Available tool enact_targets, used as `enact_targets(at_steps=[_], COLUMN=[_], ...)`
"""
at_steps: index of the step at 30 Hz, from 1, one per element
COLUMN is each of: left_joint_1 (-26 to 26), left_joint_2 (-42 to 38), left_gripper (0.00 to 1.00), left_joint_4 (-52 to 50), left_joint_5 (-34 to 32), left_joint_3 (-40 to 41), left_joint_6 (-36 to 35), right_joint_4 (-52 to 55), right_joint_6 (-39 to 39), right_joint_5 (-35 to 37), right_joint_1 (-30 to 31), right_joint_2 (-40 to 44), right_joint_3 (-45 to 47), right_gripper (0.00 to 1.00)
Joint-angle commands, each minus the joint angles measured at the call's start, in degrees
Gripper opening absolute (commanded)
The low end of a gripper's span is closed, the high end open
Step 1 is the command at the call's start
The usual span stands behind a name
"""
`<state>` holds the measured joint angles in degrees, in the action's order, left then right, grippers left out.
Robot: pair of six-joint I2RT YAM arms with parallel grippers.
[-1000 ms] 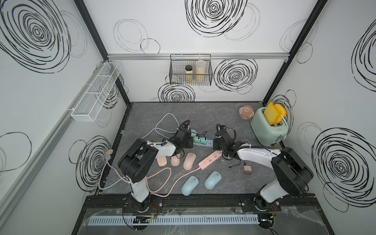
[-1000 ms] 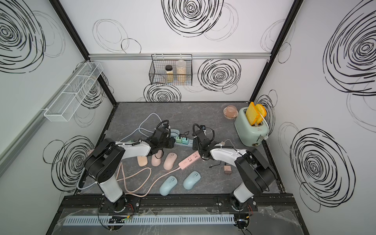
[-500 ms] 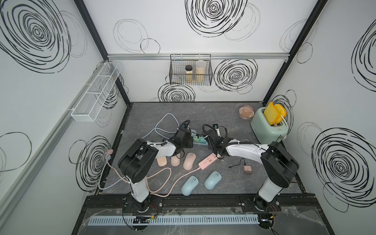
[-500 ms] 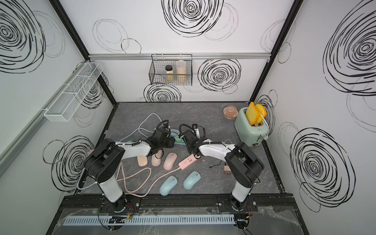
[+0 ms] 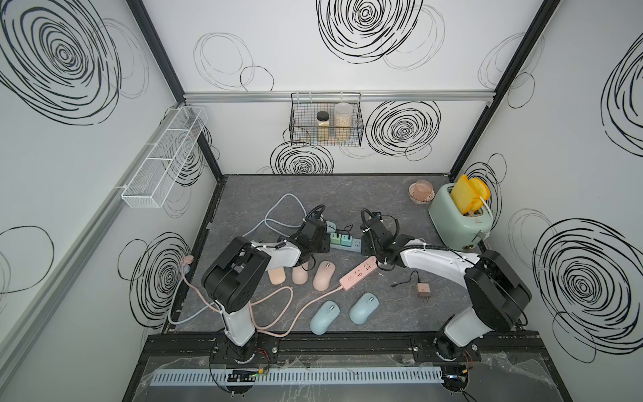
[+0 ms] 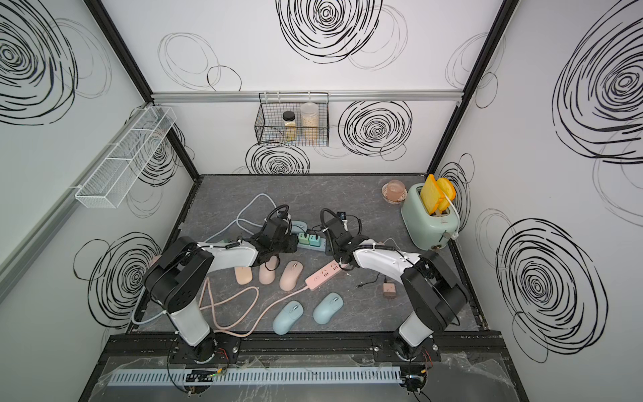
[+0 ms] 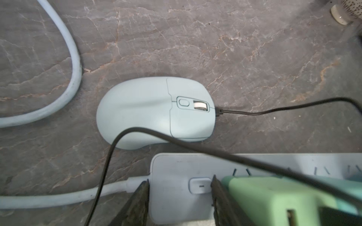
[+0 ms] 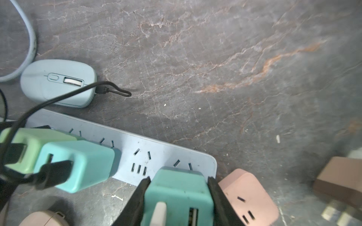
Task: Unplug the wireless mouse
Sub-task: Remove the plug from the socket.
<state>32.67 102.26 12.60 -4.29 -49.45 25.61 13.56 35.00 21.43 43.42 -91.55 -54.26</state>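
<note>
The wireless mouse (image 7: pixel 154 111) (image 8: pixel 56 82) is light blue and lies behind the blue-grey power strip (image 7: pixel 172 195) (image 8: pixel 166 154) (image 5: pixel 355 245). A black cable (image 7: pixel 254 112) is plugged into its front. My left gripper (image 7: pixel 180 179) (image 5: pixel 322 245) stands open astride the strip's cable end. One fingertip is by the end face, the other over the top beside the switch and a green adapter (image 7: pixel 274 197). My right gripper (image 8: pixel 179 179) (image 5: pixel 367 249) is shut on a teal adapter (image 8: pixel 176 191) at the strip's other end. A cream plug sits in that adapter.
A second teal adapter (image 8: pixel 78 164) with a black plug stands on the strip. A pink power strip (image 5: pixel 358 276) (image 8: pixel 246 193), three pink mice (image 5: pixel 323 275), two blue mice (image 5: pixel 363 308) and a brown adapter (image 5: pixel 422 290) lie in front. A green toaster (image 5: pixel 455 222) stands back right.
The right arm's elbow has swung in and back out while its gripper stayed at the strip's right end. The left arm has not visibly moved.
</note>
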Motion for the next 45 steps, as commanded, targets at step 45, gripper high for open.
enact_targets(at_steps=[45], left_joint_1=[0.5], left_joint_2=[-0.9], left_gripper=[0.77], left_joint_4=[-2.4], left_joint_5=[1.5], left_joint_3=[-1.0], left_joint_6=[-0.6], right_joint_4=[-11.4], right_joint_6=[-3.2], right_joint_5=[-13.2], right_joint_1=[-11.5], right_joint_2=[7.6], right_joint_3=[0.7], right_gripper=[0.0])
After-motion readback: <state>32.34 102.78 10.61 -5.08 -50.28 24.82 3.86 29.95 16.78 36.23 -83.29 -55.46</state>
